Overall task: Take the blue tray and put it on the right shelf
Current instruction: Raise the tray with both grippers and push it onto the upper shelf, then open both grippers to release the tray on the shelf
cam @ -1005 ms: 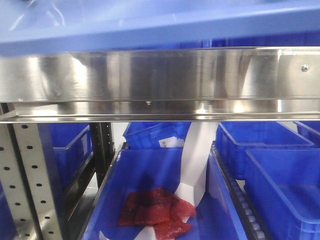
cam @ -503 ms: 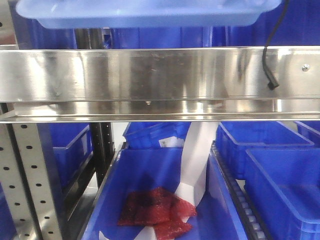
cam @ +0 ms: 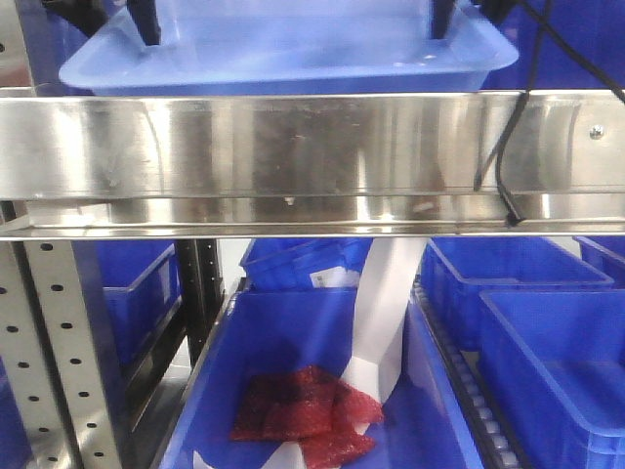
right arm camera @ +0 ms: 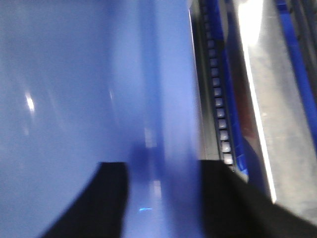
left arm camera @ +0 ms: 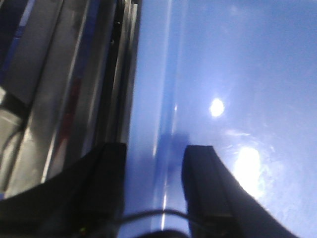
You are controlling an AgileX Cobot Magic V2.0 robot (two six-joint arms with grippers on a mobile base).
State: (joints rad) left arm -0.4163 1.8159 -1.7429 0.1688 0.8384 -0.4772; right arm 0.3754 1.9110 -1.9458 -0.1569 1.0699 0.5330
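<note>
The light-blue tray (cam: 293,61) sits tilted, its far side raised, just above the broad steel front beam of the right shelf (cam: 293,147); whether it touches the shelf I cannot tell. My left gripper (cam: 146,24) holds its left end and my right gripper (cam: 444,18) its right end. In the left wrist view the left gripper (left arm camera: 156,171) straddles the tray's rim (left arm camera: 148,99), shut on it, with steel shelf rails (left arm camera: 64,99) alongside. In the right wrist view the right gripper (right arm camera: 163,186) is shut on the opposite rim (right arm camera: 163,74), beside the steel shelf (right arm camera: 262,99).
A black cable (cam: 503,147) hangs over the beam at right. Below the shelf stand several deep blue bins (cam: 547,342); the middle one holds a red mesh bag (cam: 303,410) and a white strip (cam: 381,313). A perforated upright (cam: 59,352) stands at left.
The tray has dropped from the top of the front view to just above the beam, showing its inside. Both grippers' fingers and the cable have come into view.
</note>
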